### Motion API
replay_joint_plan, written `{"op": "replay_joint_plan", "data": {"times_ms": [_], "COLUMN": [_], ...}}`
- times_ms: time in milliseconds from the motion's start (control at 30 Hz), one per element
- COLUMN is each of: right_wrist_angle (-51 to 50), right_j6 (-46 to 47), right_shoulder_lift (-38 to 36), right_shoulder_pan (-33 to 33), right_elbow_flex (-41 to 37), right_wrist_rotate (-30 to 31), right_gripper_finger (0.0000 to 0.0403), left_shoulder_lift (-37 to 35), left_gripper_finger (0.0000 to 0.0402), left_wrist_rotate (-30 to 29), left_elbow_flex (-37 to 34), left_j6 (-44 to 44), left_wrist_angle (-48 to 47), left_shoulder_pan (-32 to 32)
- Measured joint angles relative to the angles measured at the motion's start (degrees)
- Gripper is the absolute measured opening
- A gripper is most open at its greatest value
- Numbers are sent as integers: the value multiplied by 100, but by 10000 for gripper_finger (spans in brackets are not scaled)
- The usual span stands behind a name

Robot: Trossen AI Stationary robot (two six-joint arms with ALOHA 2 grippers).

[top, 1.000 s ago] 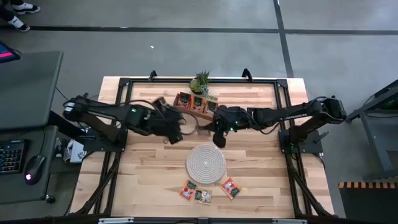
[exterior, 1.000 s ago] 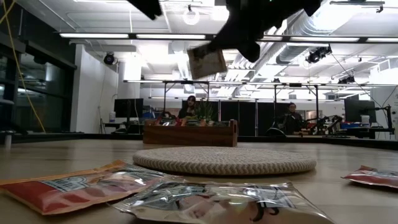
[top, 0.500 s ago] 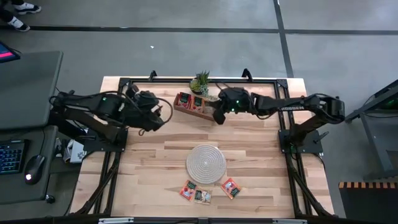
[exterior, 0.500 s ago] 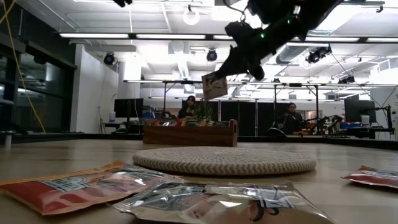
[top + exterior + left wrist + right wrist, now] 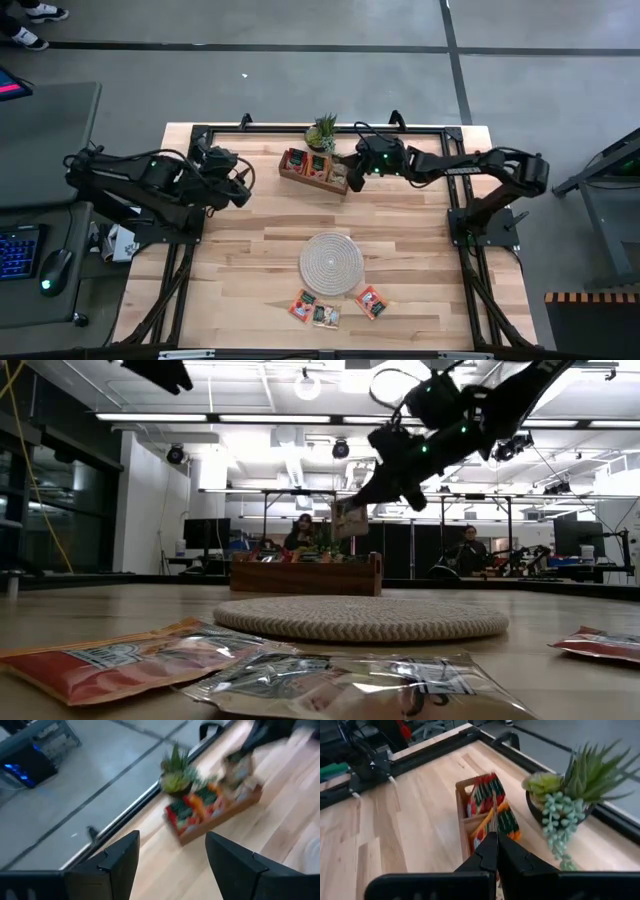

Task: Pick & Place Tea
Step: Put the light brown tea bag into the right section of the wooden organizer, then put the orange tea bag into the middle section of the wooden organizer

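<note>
My right gripper (image 5: pixel 346 176) is shut on a pale beige tea sachet (image 5: pixel 348 518), over the right end of the brown wooden tray (image 5: pixel 313 168) at the table's far side. The tray's compartments hold several orange-red and green sachets (image 5: pixel 487 795) standing on edge. Three more sachets (image 5: pixel 304 306) (image 5: pixel 325 316) (image 5: pixel 371 301) lie flat near the front edge. My left gripper (image 5: pixel 243 186) is open and empty, left of the tray; its fingers stand wide apart in the left wrist view (image 5: pixel 172 865). My right gripper pinches the sachet's upper edge (image 5: pixel 356 503) between its two fingers. The fingers slant down from the table's right side. The sachet hangs below them, a little tilted, clear of the tray; the right wrist view shows it edge-on (image 5: pixel 493 822) above the tray's compartments.
A round whitish woven mat (image 5: pixel 331 263) lies at the table's middle, between the tray and the loose sachets. A small potted succulent (image 5: pixel 322 132) stands just behind the tray at the far edge. A black frame rail (image 5: pixel 300 128) runs along the far edge.
My right gripper has carried the pale sachet from above the mat's far side toward the far edge and lower, to above the tray's right end. My left gripper has drawn back from the table's middle toward the left edge.
</note>
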Motion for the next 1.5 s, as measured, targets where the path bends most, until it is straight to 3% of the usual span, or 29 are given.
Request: {"op": "replay_joint_plan", "data": {"times_ms": [200, 400, 1033, 1500], "right_wrist_angle": [197, 283, -302, -365], "right_j6": [121, 306, 412, 333], "right_shoulder_lift": [577, 1006, 960, 792], "right_shoulder_pan": [-11, -8, -84, -162], "right_elbow_flex": [-26, -20, -11, -11], "right_wrist_rotate": [-81, -100, -182, -486], "right_gripper_finger": [0, 0, 4, 147], "left_shoulder_lift": [-441, -582, -605, -605], "left_gripper_finger": [222, 222, 222, 222], "left_wrist_rotate": [3, 50, 24, -15], "left_elbow_flex": [-760, -1180, -1203, -1203], "left_j6": [-20, -264, -258, -267], "left_wrist_angle": [837, 929, 1051, 1027], "left_shoulder_pan": [36, 40, 37, 37]}}
